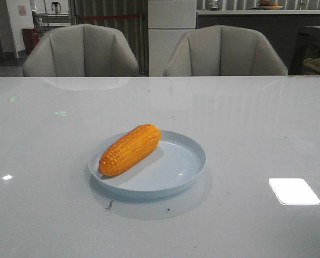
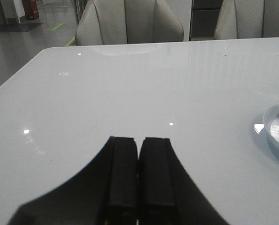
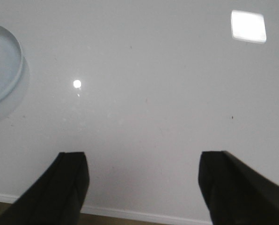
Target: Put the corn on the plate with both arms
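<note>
The orange-yellow corn (image 1: 130, 149) lies slanted on the left part of the pale-blue plate (image 1: 187, 161) in the middle of the white table in the front view. No gripper shows in the front view. In the left wrist view my left gripper (image 2: 139, 140) is shut with nothing between its black fingers, over bare table, and the plate's rim (image 2: 273, 129) shows at the edge, well apart from it. In the right wrist view my right gripper (image 3: 142, 161) is open and empty near the table's front edge; the plate's rim (image 3: 18, 70) is off to one side.
Two grey chairs (image 1: 82, 51) (image 1: 224, 51) stand behind the table's far edge. A bright window reflection (image 1: 294, 191) lies on the table right of the plate. The table's front edge (image 3: 130, 214) shows between the right fingers.
</note>
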### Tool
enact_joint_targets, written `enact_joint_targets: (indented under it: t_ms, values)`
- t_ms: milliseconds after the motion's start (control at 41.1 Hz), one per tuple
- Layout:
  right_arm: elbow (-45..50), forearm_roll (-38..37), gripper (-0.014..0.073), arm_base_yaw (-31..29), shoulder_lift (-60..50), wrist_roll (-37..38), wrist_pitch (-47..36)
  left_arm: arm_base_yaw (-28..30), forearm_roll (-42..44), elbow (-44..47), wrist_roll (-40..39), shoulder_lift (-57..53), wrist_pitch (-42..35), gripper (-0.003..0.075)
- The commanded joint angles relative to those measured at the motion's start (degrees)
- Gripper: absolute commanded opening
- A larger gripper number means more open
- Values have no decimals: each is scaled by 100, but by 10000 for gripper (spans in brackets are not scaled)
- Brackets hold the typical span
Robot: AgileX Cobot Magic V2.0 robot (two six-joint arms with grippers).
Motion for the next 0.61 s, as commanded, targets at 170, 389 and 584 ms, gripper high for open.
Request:
enact_joint_targets:
  t_ms: [170, 389, 584]
  values:
    - [-150, -64, 591, 488, -1723, -16, -372, -30, -68, 215, -43, -83, -417, 92]
    - [-150, -58, 547, 488, -2626, -16, -360, -30, -68, 215, -43, -83, -417, 92]
    - [-157, -53, 252, 488, -3055, -16, -353, -30, -68, 215, -43, -83, -417, 92]
